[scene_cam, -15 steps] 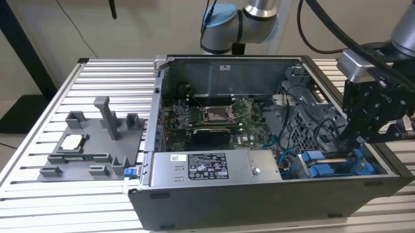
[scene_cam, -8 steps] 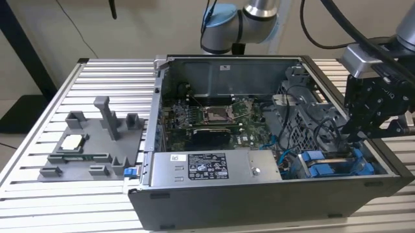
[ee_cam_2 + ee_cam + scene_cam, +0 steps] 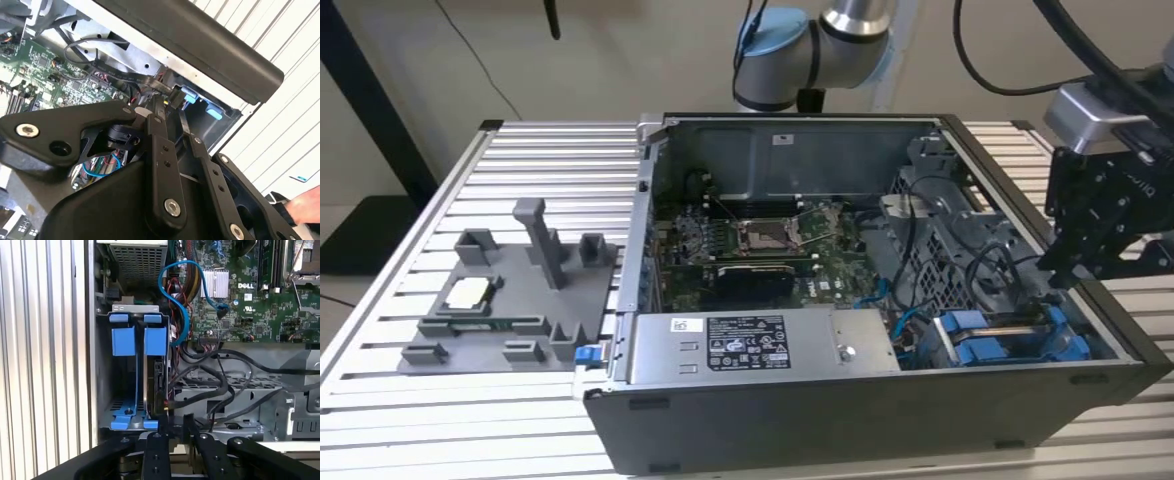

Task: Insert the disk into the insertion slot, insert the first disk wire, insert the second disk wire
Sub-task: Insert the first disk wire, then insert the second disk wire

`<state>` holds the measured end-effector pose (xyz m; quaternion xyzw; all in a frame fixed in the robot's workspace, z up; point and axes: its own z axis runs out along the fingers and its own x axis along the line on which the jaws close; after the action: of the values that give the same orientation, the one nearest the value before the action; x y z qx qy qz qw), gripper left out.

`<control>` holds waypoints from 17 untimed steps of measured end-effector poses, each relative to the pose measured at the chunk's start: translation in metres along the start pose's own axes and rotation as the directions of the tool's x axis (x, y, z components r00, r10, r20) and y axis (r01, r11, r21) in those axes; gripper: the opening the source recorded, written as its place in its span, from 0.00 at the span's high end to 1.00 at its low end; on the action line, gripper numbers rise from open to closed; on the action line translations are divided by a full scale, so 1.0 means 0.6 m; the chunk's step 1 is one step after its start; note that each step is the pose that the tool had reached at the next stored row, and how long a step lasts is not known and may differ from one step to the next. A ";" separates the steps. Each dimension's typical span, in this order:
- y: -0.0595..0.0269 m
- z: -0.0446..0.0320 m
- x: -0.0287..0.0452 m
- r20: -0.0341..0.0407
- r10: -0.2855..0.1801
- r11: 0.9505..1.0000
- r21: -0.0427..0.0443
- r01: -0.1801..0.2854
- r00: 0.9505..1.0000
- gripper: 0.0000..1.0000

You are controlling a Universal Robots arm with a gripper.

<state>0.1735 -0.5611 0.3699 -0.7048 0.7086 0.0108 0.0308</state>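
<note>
- Disk (image 3: 158, 381) stands on edge in drive bay (image 3: 102, 365) at a corner of PC case (image 3: 854, 420). It's clipped in blue carrier (image 3: 155, 337), w/ second blue carrier (image 3: 122, 340) just beside it.
- Gripper (image 3: 176, 418) hovers near disk's end, apart from it, tips approx in line w/ disk's edge.
- Fingers (image 3: 161, 440) are parted w/ a narrow gap and nothing btwn them.
- Black wires (image 3: 210, 390) run just beside disk; can't tell if any is plugged in.
- Blue cable (image 3: 175, 295) loops from motherboard (image 3: 250, 305) toward the bay.
- In exterior view, arm (image 3: 834, 30) rises behind case. Gripper hangs at the exterior view's right, over case's side wall, pointing down toward bay.
</note>
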 end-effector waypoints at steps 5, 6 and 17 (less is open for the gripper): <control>-0.021 -0.001 0.000 0.000 0.002 1.000 -0.028 -0.002 1.000 0.73; -0.025 -0.001 0.000 0.000 0.002 0.999 -0.039 -0.002 1.000 0.73; -0.047 0.007 0.000 0.007 0.006 0.996 -0.094 -0.005 1.000 0.73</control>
<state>0.2019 -0.5612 0.3665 -0.7034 0.7093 0.0467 0.0003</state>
